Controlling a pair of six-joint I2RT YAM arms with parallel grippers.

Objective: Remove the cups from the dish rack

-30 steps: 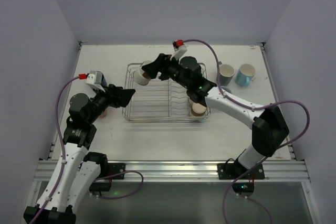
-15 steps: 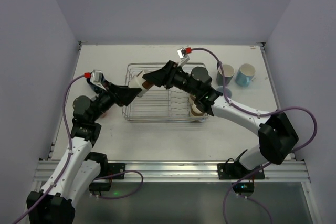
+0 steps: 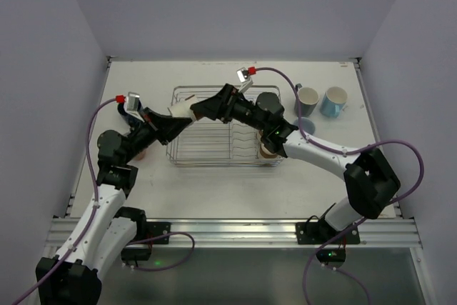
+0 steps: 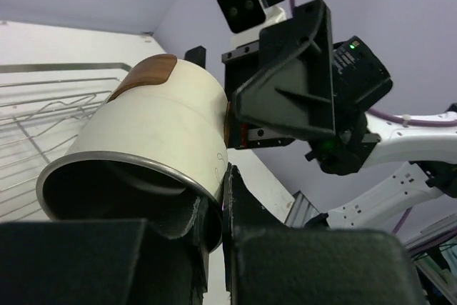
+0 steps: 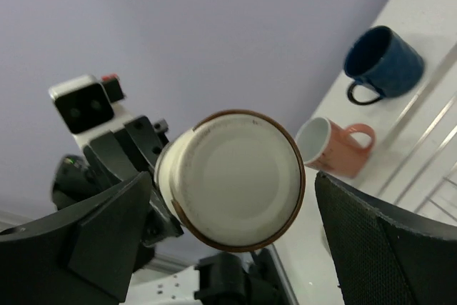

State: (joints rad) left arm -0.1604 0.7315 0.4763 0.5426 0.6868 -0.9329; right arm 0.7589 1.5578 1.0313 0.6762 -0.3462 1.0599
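My left pincer [image 4: 220, 205] is clamped on the rim of the brown-and-cream cup [image 4: 157, 126], held in the air over the left end of the dish rack [image 3: 221, 163]. My right pincer [image 3: 196, 109] stands spread either side of its base. I should draw the right straight back, clear of the cup, before swinging left to the tabletop [image 3: 214, 183]. Only the left wrist view shows the pinch; only the right wrist view clearly shows the navy mug [image 5: 383, 60] and the salmon mug [image 5: 328, 146] beyond
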